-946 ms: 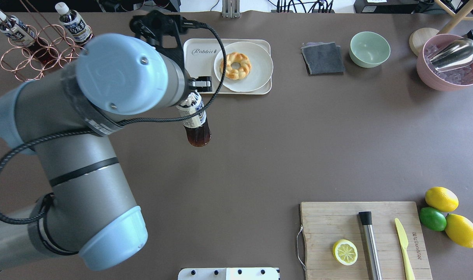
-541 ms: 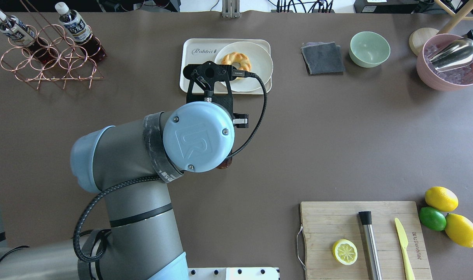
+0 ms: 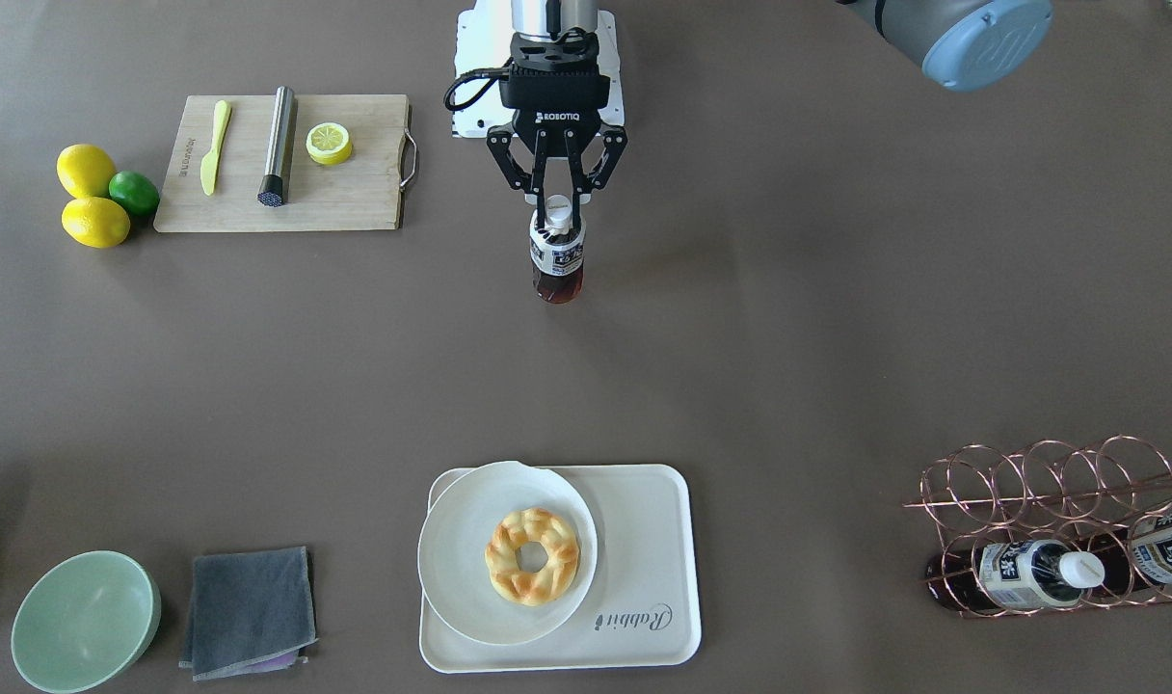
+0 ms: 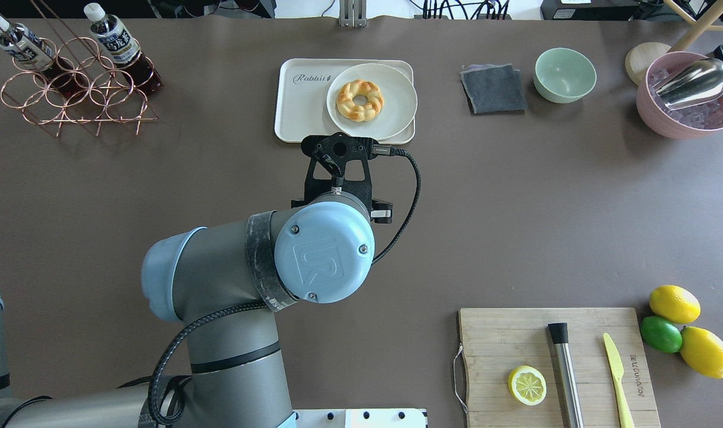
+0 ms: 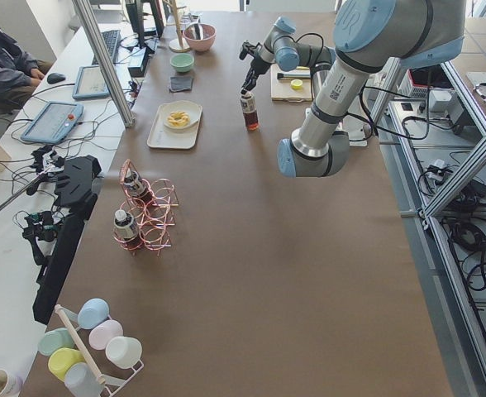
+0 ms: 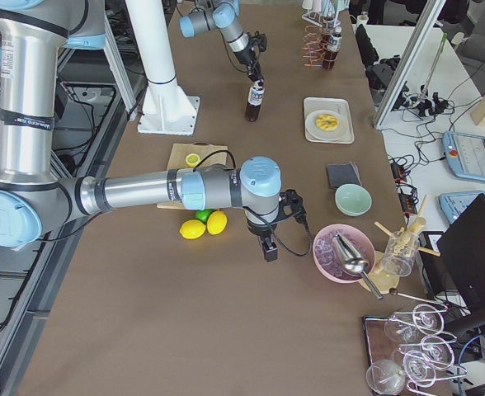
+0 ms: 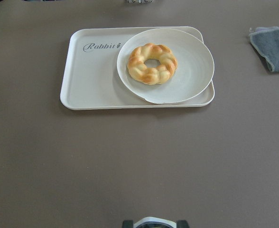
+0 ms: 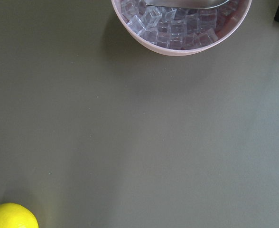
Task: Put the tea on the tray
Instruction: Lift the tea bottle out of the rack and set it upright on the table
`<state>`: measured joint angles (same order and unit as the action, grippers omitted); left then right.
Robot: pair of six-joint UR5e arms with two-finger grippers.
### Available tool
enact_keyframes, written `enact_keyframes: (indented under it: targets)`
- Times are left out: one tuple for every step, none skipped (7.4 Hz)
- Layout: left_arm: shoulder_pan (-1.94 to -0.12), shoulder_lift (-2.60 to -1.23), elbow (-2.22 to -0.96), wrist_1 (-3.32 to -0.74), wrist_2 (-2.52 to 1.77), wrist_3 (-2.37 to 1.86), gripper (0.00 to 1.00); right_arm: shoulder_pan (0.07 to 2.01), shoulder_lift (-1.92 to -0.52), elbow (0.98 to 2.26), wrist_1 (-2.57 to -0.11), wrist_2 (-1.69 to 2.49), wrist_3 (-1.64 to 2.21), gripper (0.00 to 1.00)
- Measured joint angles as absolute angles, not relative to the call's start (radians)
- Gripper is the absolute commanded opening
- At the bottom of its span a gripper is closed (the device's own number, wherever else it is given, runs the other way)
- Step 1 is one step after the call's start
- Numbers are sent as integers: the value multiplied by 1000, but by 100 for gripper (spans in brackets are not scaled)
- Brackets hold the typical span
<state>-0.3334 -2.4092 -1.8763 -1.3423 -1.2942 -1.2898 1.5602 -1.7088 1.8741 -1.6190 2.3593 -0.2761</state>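
Observation:
The tea (image 3: 557, 258), a small bottle of dark reddish-brown liquid with a white cap, hangs upright from my left gripper (image 3: 557, 205), which is shut on its cap. It is over the middle of the table on the robot's side, well apart from the tray. I cannot tell whether its base touches the table. In the overhead view my left arm hides the bottle. The cream tray (image 3: 644, 569) (image 4: 302, 101) (image 7: 92, 76) carries a white plate (image 4: 391, 107) with a twisted donut (image 4: 360, 100); its "Rabbit" side is bare. My right gripper (image 6: 269, 246) shows only in the exterior right view, so I cannot tell its state.
A copper wire rack (image 4: 70, 95) with two more bottles stands at the far left. A grey cloth (image 4: 493, 89), a green bowl (image 4: 565, 74) and a pink bowl of ice (image 4: 688, 101) line the far side. A cutting board (image 4: 498, 339) and lemons (image 4: 675, 304) are near right.
My left arm has swung and carried the tea from beside the tray's near left corner back toward the robot's side. The tray and plate have not moved.

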Motion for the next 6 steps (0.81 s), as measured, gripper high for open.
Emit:
enact_keyframes:
  targets:
    - [-332,-2396,-1873,-1370,-1292,-1290,46,1560,-1709,1874,-1619,2359,-276,100]
    - [-332,-2389,-1871,-1387,-1290,-1290,60,1560,-1709,1874,-1618,2359,-276,100]
    - [-329,-2378,-1867,-1399,-1294,-1289,67,1560,-1709,1875,-1618,2359,-276,100]
    - [-329,-2364,-1870,-1414,-1293,-1289,85,1560,-1708,1876,-1618,2360,-276,100]
    - [-330,-2356,-1871,-1427,-1293,-1288,96,1560,-1697,1878,-1619,2362,-274,100]
    - [-331,-2353,-1877,-1435,-1296,-1286,96,1559,-1666,1883,-1620,2376,-251,100]
